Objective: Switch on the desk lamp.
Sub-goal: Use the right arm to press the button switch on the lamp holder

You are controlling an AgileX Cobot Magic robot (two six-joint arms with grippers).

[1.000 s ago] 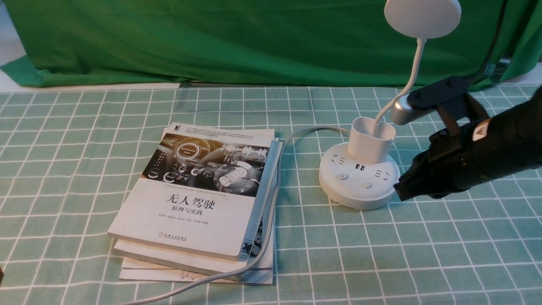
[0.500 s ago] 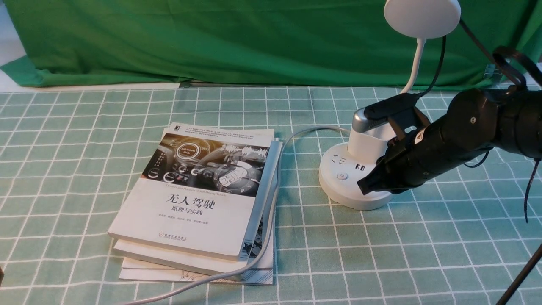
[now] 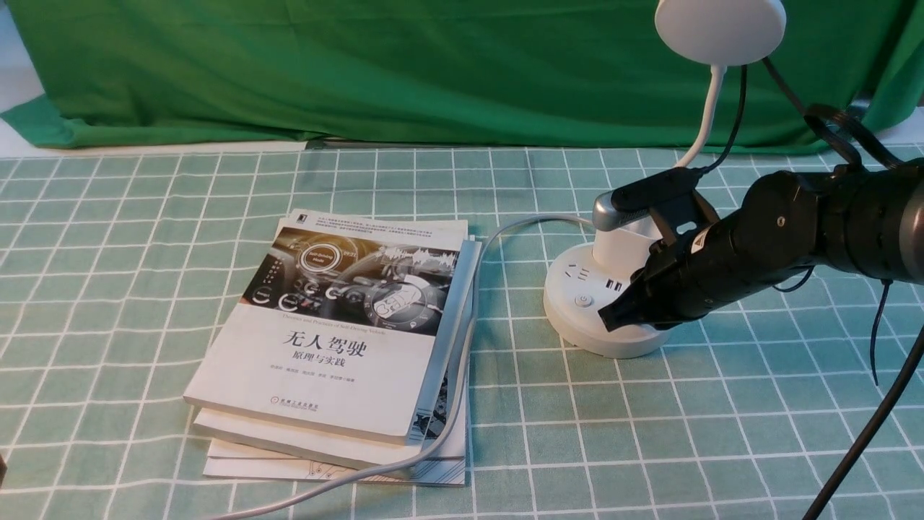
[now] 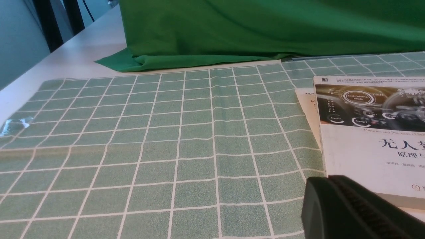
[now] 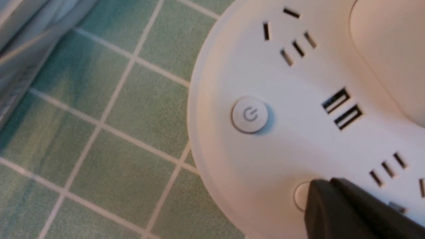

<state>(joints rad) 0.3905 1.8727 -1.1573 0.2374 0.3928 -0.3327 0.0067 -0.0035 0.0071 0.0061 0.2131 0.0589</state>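
Note:
The white desk lamp stands at the right of the front view: disc head (image 3: 720, 29) up high, thin gooseneck (image 3: 706, 115), cup holder (image 3: 622, 249) and round puck base (image 3: 570, 318). My right gripper (image 3: 611, 316) is shut and empty, its tip down on the base's top. In the right wrist view the right gripper (image 5: 318, 194) covers most of a small plain button (image 5: 299, 196). The power-symbol button (image 5: 249, 115) lies bare beside it. My left gripper (image 4: 320, 191) is shut and empty, well above the cloth by the books.
A stack of books (image 3: 339, 339) lies left of the lamp, also seen as the books (image 4: 372, 139). The lamp's grey cord (image 3: 462, 347) runs along their right edge toward the front. A green backdrop (image 3: 361, 72) hangs behind. A black cable (image 3: 866, 433) crosses the lower right.
My right arm has swung left from beside the base's right edge onto its top. The shut tip now hides the right-hand button that showed a second ago.

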